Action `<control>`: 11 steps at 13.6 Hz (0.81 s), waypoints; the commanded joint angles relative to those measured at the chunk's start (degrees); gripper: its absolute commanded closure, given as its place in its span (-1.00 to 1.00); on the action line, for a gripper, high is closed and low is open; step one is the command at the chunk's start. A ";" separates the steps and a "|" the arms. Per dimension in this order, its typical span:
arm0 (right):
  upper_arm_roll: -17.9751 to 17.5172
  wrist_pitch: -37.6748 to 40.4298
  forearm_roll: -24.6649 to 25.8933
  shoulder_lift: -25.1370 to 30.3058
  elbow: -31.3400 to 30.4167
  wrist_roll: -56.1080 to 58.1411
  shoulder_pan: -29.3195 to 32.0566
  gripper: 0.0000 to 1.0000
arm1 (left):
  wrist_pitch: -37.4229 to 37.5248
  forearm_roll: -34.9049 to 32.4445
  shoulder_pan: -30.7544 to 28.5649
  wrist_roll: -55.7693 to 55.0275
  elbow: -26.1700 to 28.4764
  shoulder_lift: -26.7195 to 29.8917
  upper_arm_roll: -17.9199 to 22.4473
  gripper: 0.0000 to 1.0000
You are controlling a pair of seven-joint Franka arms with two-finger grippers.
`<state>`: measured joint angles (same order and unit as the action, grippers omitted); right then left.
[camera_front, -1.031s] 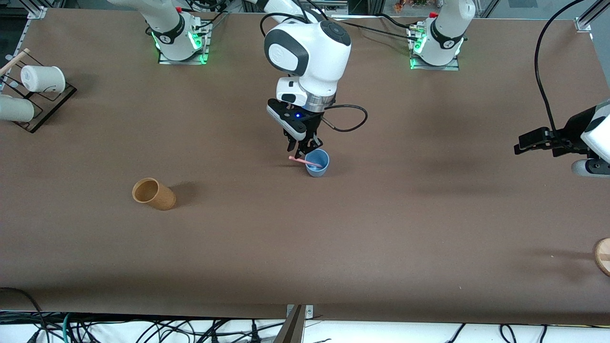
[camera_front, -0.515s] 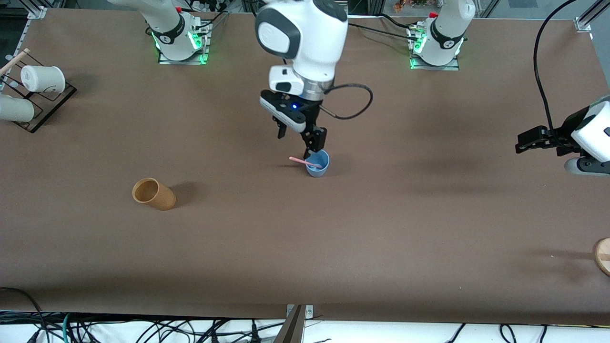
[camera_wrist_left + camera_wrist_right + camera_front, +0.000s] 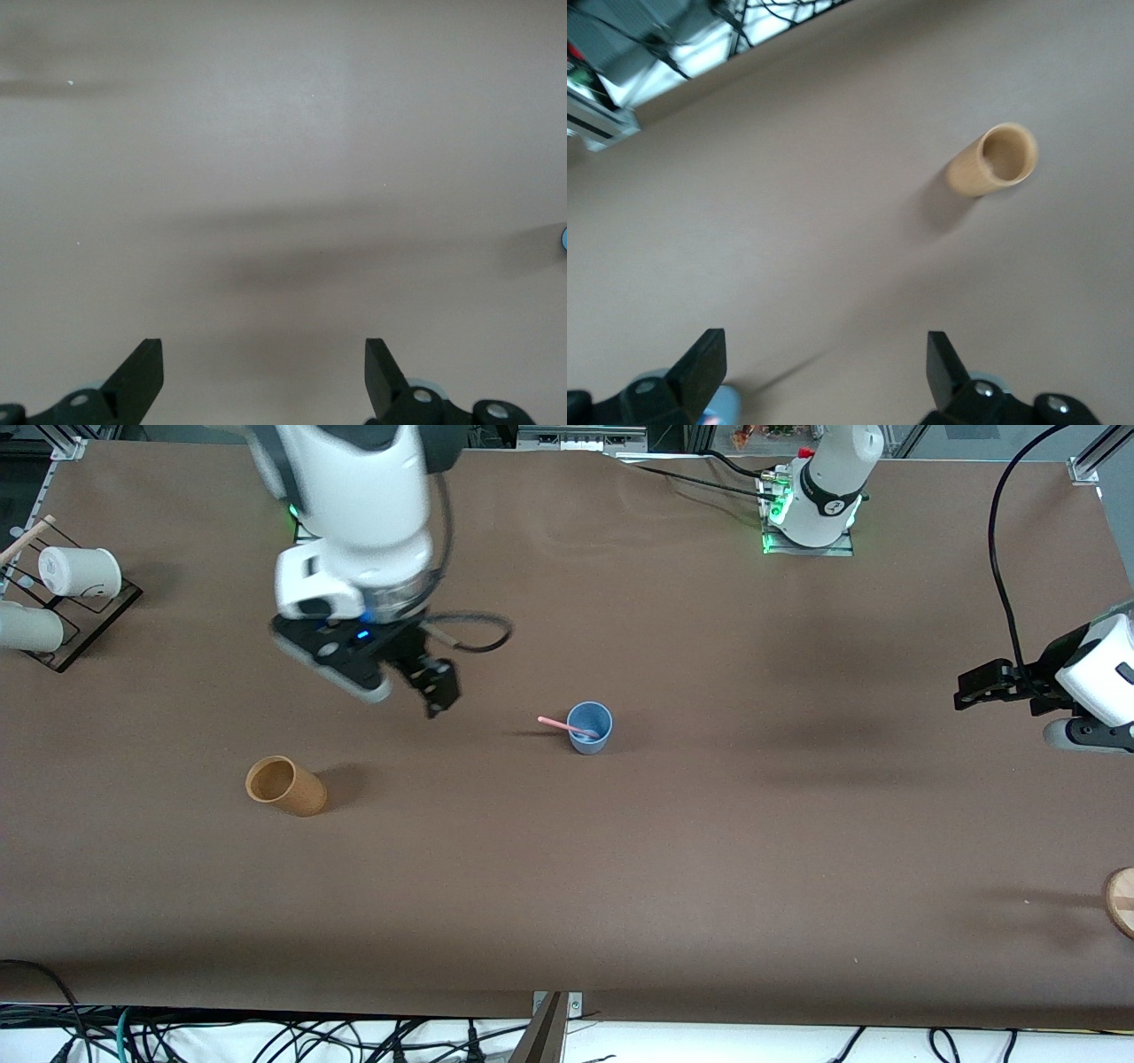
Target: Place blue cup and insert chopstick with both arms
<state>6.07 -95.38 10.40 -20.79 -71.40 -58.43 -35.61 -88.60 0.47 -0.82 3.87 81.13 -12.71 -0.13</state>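
Looks like the job is basically wrapped up imo. The blue cup (image 3: 590,727) is standing upright on the table (image 3: 673,850), roughly mid-table, and the chopstick (image 3: 566,726) is sitting in it, leaning on the rim w/ its free end poking out toward the right arm's end of the table. Nothing is touching either of them.

The right gripper (image 3: 423,685) is hanging in the air over bare table, between the blue cup and the right arm's base, well apart from the cup. Its fingers are spread wide w/ nothing between them; the right wrist view is showing both black fingertips (image 3: 702,361) far apart, table in between, and a sliver of the blue cup at the frame edge. The orange-brown cup (image 3: 285,785) is also in that view, standing upright, nearer the front cam than the gripper.

The left gripper (image 3: 974,689) is waiting out at the left arm's end of the table, up in the air, also opened wide and empty per its wrist cam (image 3: 264,372).

What's left, as far as I can judge: pretty much nothing but parking the arms. Cup placed, stick in. Only worry is the stick leaning pretty flat, so a bump could tip it out, but nothing is near it rn.

Two white cups (image 3: 78,571) on a rack at the right arm's end aren't involved.
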 commanded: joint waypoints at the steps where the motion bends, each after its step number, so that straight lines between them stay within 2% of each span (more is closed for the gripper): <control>1: 7.08 2.91 -7.21 1.28 -1.11 18.81 1.32 -1.00 | -0.08 -0.47 0.20 0.88 0.60 0.50 -0.04 -1.00; 2: 7.89 3.00 -9.15 1.98 -1.11 23.66 2.46 -1.00 | -0.17 -0.47 0.20 0.88 0.61 0.50 -0.04 -1.00; 4: 6.59 4.05 -10.14 4.26 -3.90 32.28 8.86 -1.00 | -0.17 -0.55 0.11 0.88 0.52 0.50 -0.74 -1.00; 7: 0.45 5.37 -10.14 8.56 -9.36 49.75 22.02 -1.00 | -0.17 -0.55 0.11 0.88 0.43 0.50 -0.74 -1.00; 9: -2.72 6.51 -10.14 13.04 -15.06 60.14 29.24 -1.00 | -0.17 -0.55 0.03 0.96 0.43 0.50 -0.74 -1.00; 11: -8.15 5.73 -10.31 16.83 -19.82 61.68 37.15 -1.00 | -0.17 -0.55 0.03 0.96 0.43 0.50 -0.74 -1.00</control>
<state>3.75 -88.77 1.06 -10.35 -83.63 1.14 -4.70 -88.60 0.47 -0.75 3.87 81.16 -12.73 -0.78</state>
